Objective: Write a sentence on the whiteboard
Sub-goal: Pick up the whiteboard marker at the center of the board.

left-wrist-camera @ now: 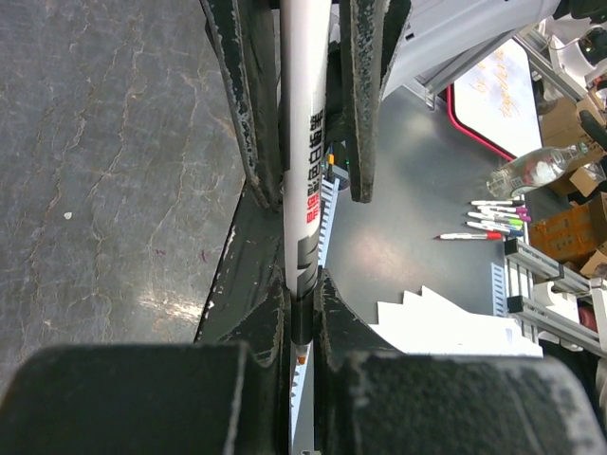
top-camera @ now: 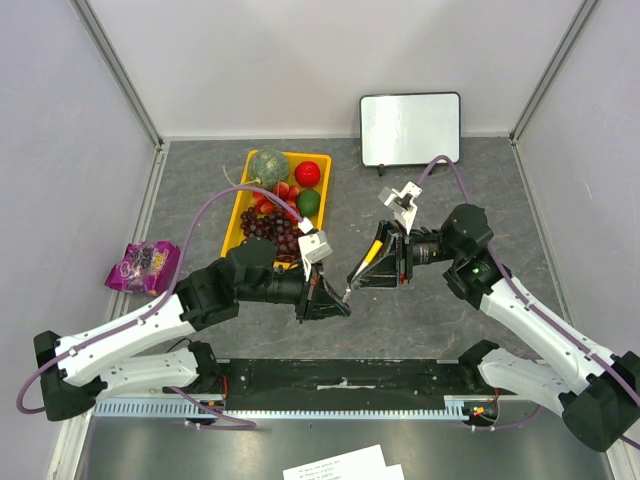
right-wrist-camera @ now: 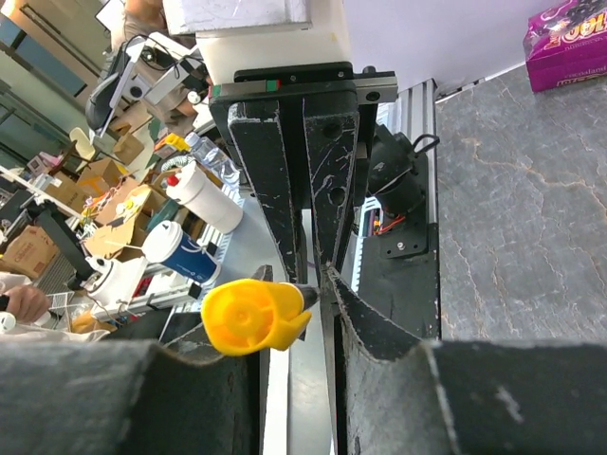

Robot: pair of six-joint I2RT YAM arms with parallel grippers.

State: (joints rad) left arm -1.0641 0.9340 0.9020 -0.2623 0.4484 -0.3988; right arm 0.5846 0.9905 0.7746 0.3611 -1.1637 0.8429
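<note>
Marker [left-wrist-camera: 305,142] clamped — left wrist view; whiteboard [top-camera: 410,128] overhead.

Illegible print on the marker [left-wrist-camera: 304,180]

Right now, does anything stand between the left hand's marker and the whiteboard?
Yes. The right hand, with a yellow cap at its end, sits around the body of the marker, on the line to the whiteboard.
</note>
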